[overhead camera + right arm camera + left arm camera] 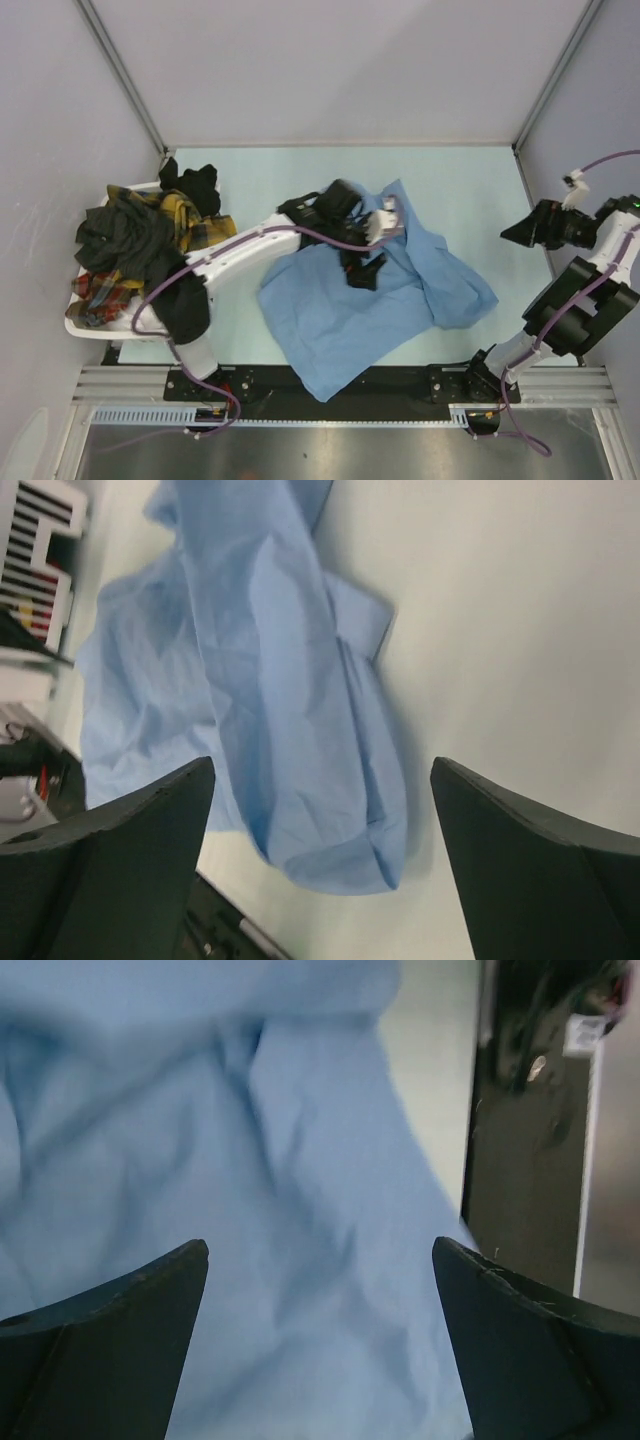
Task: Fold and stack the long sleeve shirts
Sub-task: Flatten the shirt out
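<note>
If closed straight down from here, likely to pinch several layers of the blue shirt [330,330] at once, given the rumpled heap with its right side folded over itself; would then drag the whole garment instead of one edge. Also possible: sliding cloth off the table [300,180], with one corner lying over the rail [400,385]. Shirt position: mid-table, crumpled; other shirts [140,240] heaped in the basket [75,322] at left. Left arm: reached forward and rightward over the shirt's middle, wrist pitched down, left gripper [320,1255] spread wide well above the cloth, pinching nothing. Right arm: folded back at the right side, well apart from the shirt, right gripper [322,765] spread wide, empty, aimed toward the shirt's right edge.
</note>
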Available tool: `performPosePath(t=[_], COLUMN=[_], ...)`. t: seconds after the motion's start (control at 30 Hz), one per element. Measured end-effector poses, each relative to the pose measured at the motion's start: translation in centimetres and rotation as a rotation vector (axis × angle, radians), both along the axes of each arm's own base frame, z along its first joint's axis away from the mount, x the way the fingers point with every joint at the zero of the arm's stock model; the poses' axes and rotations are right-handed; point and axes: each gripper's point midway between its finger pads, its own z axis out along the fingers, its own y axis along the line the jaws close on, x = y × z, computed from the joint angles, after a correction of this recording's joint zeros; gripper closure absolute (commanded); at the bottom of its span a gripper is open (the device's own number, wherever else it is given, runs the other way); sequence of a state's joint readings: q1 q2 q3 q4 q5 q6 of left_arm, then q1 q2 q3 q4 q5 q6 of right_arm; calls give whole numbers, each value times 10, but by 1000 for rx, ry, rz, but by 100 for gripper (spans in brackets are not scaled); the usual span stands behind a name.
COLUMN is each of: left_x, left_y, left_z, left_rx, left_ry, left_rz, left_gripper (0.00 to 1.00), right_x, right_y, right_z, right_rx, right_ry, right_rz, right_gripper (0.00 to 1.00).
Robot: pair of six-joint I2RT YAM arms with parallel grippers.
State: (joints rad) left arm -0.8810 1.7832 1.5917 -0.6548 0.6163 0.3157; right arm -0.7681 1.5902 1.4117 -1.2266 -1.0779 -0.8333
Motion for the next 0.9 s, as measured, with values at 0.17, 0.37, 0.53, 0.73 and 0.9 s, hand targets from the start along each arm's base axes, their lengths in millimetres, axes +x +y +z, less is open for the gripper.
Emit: performPosePath(t=[0.17, 0.37, 0.53, 0.73, 0.9], left_x=[20, 8, 30, 51, 67], left_y=[111, 168, 201, 216, 209], left_z=[-29, -66, -120, -154, -166], left_rx=[113, 223, 402, 533, 552], left_ry=[-4, -49, 4, 25, 57], left_rz=[237, 354, 463, 518, 524], left_gripper=[1, 0, 1, 7, 55], right_x=[0, 16, 58, 100, 104], right_y=[61, 145, 168, 150, 152], right_z=[-23, -44, -64, -121, -143], right_rx=[-20, -247, -373, -435, -359], right_ry=[124, 115, 117, 249, 338], right_rz=[179, 351, 304, 181, 183], right_gripper=[14, 12, 7, 40, 100])
